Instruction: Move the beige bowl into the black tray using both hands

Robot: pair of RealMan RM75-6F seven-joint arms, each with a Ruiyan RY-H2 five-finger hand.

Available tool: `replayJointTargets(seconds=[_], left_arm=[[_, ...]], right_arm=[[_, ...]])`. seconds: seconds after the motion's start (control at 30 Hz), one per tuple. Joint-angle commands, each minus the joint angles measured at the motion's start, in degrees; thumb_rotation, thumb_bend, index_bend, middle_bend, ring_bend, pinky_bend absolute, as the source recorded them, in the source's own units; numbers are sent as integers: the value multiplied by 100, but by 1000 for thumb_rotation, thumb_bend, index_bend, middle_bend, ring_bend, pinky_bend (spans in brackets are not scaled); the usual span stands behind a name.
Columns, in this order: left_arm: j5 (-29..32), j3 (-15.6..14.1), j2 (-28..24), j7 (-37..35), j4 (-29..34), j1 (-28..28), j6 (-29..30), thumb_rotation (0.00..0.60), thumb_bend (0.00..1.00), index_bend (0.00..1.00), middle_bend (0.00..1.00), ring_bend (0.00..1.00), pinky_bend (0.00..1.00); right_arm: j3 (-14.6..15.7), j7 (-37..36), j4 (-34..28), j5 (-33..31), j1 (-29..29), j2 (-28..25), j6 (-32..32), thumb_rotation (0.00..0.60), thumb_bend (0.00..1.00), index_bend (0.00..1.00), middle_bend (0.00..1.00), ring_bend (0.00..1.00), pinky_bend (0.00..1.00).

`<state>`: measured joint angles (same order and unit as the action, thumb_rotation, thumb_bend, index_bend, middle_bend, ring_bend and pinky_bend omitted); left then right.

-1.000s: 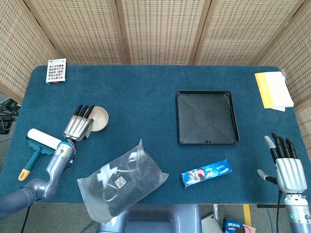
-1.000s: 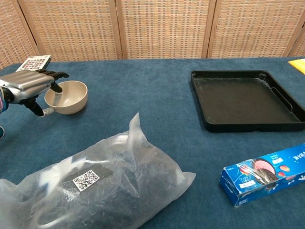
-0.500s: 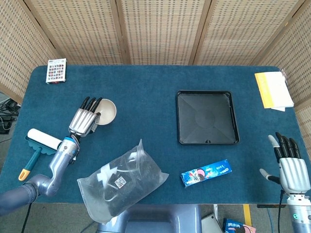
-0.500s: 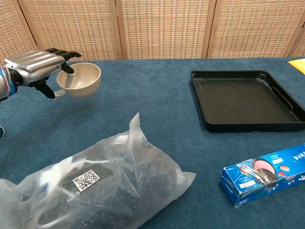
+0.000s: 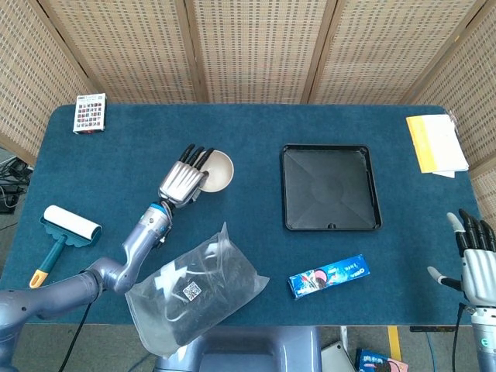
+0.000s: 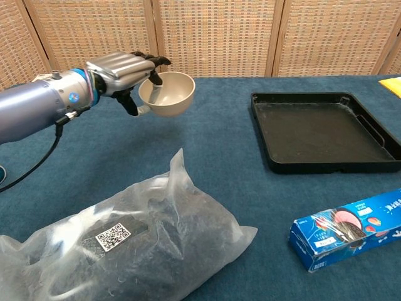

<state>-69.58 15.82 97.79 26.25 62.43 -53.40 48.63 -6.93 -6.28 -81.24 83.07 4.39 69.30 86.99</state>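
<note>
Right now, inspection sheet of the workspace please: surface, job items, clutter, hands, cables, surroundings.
Surface: table covered in blue cloth.
Job's things: beige bowl lifted off the table, left of the black tray; tray holds nothing.
Clutter: clear plastic bag with a QR label at the near edge; blue snack box; lint roller; patterned card box; yellow papers.
Hands: left hand grips the bowl's rim; right hand at the near right edge, fingers apart, holding nothing.
Cables: black cable hanging from the left arm; more on the floor at far left.
Surroundings: woven screen panels behind the table.
</note>
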Motion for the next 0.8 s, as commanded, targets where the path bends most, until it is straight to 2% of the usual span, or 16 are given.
replayJointTargets(seconds=[0.03,0.37,0.73,0.8], left_arm=[[112,92,241,97,-200,-257,-204,600,543,642,0,0,0],[353,250,936,110,-1023,-919,-580,600,537,620,0,0,0],[460,80,1296,173,-1476,-1060,-681,600,529,579,0,0,0],[454,52,1281,185,-1477,-1046,-640,600,495,515,0,0,0]], right_arm=[[-21,-39,44,-59,-16,-10,-25,600,141,55,0,0,0],[-6,-87,154,-165,-114,-33,-27,600,142,55,0,0,0],[-14,-62,149,-178,-202,-81,66,600,141,54,0,0,0],[-15,-50,137,-157,-202,-84,79,600,141,54,0,0,0]])
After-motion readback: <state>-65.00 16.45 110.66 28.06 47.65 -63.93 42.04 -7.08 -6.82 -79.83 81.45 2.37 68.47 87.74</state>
